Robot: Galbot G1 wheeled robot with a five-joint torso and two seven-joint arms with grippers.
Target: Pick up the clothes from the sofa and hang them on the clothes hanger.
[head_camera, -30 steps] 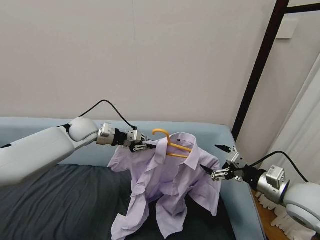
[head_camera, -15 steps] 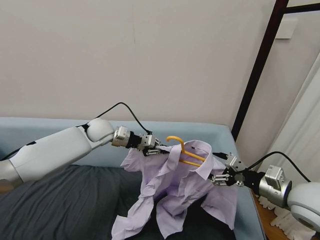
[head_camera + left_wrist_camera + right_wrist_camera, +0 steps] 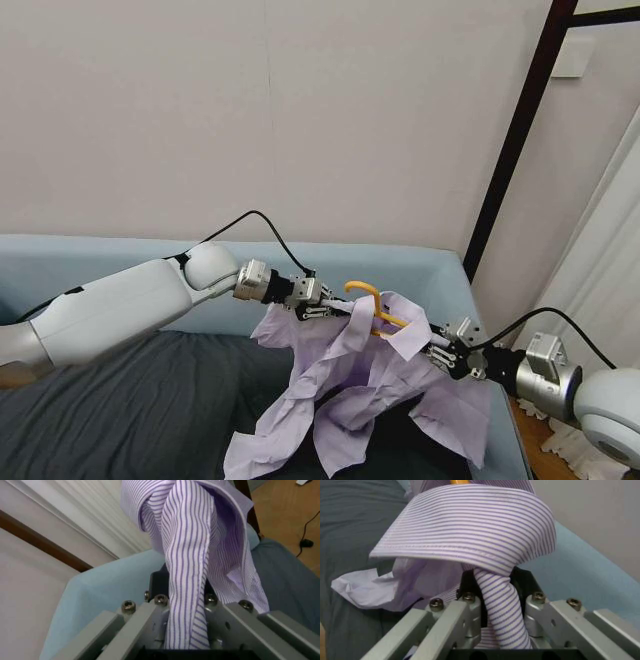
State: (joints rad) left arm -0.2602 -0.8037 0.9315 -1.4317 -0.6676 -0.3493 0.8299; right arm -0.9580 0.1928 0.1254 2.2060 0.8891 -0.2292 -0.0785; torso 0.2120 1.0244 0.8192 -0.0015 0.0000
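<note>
A lilac striped shirt (image 3: 350, 390) hangs on a yellow hanger (image 3: 368, 300) above the sofa (image 3: 110, 400), its tails drooping onto the dark cushion. My left gripper (image 3: 318, 303) is shut on the shirt's collar side at the left of the hanger; the left wrist view has the striped cloth (image 3: 192, 573) pinched between its fingers. At the hanger's right my right gripper (image 3: 436, 353) is closing on the other shoulder, the striped fabric (image 3: 495, 592) bunched between its fingers in the right wrist view.
A dark pole of a clothes rack (image 3: 515, 140) stands at the right past the sofa's light blue arm (image 3: 495, 400). White curtain (image 3: 600, 260) hangs at far right. A plain wall lies behind.
Both grippers have closed in toward each other with the shirt, the left moving right, and the right closing on the shoulder. The shirt has shifted right with the hanger.
</note>
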